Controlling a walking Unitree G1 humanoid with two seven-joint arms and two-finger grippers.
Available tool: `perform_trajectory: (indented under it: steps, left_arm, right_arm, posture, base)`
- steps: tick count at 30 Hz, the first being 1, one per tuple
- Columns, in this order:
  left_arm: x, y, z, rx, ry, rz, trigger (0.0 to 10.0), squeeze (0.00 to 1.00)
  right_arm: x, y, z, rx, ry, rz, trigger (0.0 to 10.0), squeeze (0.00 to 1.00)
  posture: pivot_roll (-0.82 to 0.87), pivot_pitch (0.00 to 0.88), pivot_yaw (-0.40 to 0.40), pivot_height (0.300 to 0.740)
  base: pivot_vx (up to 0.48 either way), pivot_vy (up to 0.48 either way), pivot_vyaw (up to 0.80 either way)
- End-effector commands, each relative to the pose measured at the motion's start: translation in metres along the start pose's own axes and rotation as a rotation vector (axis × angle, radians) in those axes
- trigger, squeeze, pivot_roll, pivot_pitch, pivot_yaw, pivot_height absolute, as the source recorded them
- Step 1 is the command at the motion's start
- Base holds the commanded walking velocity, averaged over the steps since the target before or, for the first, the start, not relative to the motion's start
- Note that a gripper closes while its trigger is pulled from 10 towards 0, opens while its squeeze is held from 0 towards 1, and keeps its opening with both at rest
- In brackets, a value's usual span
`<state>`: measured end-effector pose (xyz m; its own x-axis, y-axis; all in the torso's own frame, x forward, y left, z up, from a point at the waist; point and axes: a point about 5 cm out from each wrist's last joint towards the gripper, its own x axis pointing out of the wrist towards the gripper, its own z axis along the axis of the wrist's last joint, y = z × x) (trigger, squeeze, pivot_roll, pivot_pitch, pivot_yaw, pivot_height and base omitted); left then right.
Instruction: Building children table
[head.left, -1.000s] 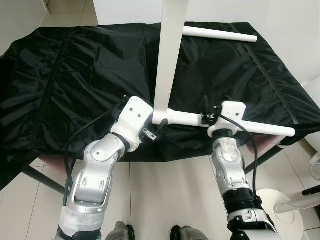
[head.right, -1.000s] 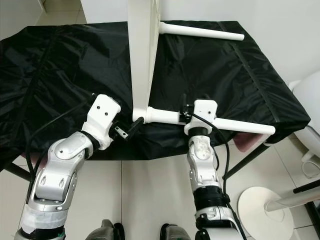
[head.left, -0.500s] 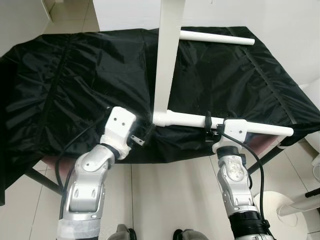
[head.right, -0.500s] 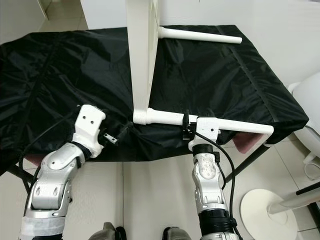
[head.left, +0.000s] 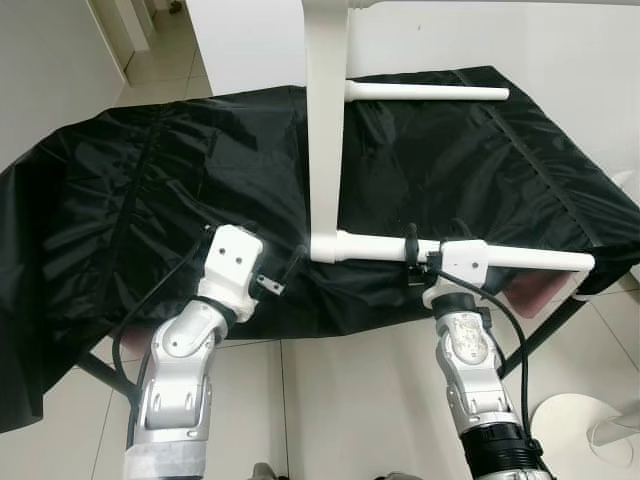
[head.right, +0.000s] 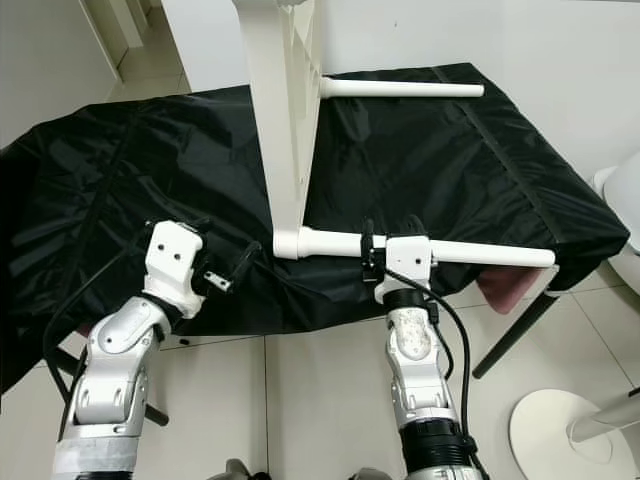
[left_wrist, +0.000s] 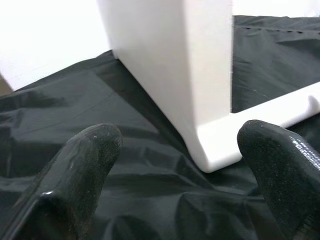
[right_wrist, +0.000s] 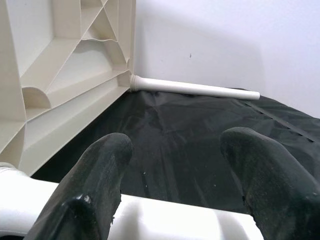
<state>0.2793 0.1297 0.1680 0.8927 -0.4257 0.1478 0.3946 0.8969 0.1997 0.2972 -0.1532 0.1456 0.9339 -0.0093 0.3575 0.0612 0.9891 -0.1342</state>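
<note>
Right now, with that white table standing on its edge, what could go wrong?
The tabletop stands upright on the black cloth; it might tip over. The right tool reaches over the near leg without closing on it, so the leg could slip. The left tool is open beside the corner, supporting nothing.

White plastic tabletop panel (head.left: 324, 120), stood on edge: one
White round table legs: two, near (head.left: 380, 247) and far (head.left: 425, 93)
Black cloth-covered counter (head.left: 150, 190): one
Silver arms: two
</note>
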Motion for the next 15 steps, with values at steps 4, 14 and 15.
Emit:
perform_trajectory:
  steps: [4, 14, 15]
  left_arm:
    - [-0.009, 0.019, -0.008, -0.064, 0.006, 0.343, 10.0, 0.0]
    - [-0.01, 0.017, -0.02, -0.084, -0.03, 0.331, 10.0, 0.0]
    - [-0.009, 0.017, -0.022, -0.089, -0.024, 0.34, 10.0, 0.0]
  right_arm:
    - [-0.005, -0.001, -0.004, 0.032, 0.017, -0.015, 10.0, 0.0]
    - [-0.01, 0.0, -0.003, 0.047, 0.026, -0.011, 10.0, 0.0]
    - [-0.011, -0.002, -0.002, 0.041, 0.025, -0.009, 10.0, 0.0]
  posture:
    - [-0.11, 0.046, 0.103, 0.74]
    - [-0.13, 0.059, 0.08, 0.74]
    - [-0.14, 0.069, 0.08, 0.74]
  base:
    - [0.0, 0.0, 0.0]
    - [0.0, 0.0, 0.0]
    - [0.0, 0.0, 0.0]
